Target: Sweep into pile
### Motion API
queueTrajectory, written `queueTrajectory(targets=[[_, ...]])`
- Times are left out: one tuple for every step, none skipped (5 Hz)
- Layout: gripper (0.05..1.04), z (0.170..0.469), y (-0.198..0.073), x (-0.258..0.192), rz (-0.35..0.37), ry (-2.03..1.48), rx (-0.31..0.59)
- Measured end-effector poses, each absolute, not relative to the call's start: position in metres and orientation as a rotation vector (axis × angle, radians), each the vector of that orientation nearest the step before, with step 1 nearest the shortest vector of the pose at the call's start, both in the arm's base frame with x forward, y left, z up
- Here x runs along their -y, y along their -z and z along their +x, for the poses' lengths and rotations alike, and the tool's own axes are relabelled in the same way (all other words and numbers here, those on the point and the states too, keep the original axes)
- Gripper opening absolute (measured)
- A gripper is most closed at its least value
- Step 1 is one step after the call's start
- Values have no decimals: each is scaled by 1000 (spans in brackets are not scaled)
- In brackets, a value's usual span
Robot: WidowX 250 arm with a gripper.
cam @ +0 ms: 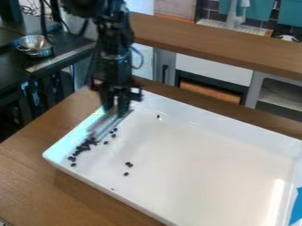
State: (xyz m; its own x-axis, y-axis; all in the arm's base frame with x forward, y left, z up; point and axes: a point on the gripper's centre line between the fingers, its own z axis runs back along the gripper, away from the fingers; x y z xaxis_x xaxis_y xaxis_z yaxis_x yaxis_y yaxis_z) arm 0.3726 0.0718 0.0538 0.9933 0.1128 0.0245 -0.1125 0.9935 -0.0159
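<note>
- Fingers (124, 105) of the gripper (115, 110) were closed on a pale tool (104, 126), slanted down inside the tray (194, 163).
- Black bits (88, 142) lay mostly clustered near the tool's lower end; several sat apart on the tray floor.

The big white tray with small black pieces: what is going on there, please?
A black robot arm has its claw over the image-left end of the white rectangular tray. A pale strip extends from the claw towards the small black pieces. Most lie loosely grouped there; a few are scattered, so the pile looks unfinished.
</note>
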Motion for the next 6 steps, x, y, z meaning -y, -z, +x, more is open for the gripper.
queueTrajectory(targets=[[352, 374, -59, -32, -59, -91, 39], [352, 363, -42, -14, -77, -118, 49], [352, 351, -21, -6, -87, -154, 53], [352, 346, -20, -4, -110, -160, 115], [352, 339, -10, -16, -120, -200, 143], [352, 340, -9, -26, -113, -201, 162]])
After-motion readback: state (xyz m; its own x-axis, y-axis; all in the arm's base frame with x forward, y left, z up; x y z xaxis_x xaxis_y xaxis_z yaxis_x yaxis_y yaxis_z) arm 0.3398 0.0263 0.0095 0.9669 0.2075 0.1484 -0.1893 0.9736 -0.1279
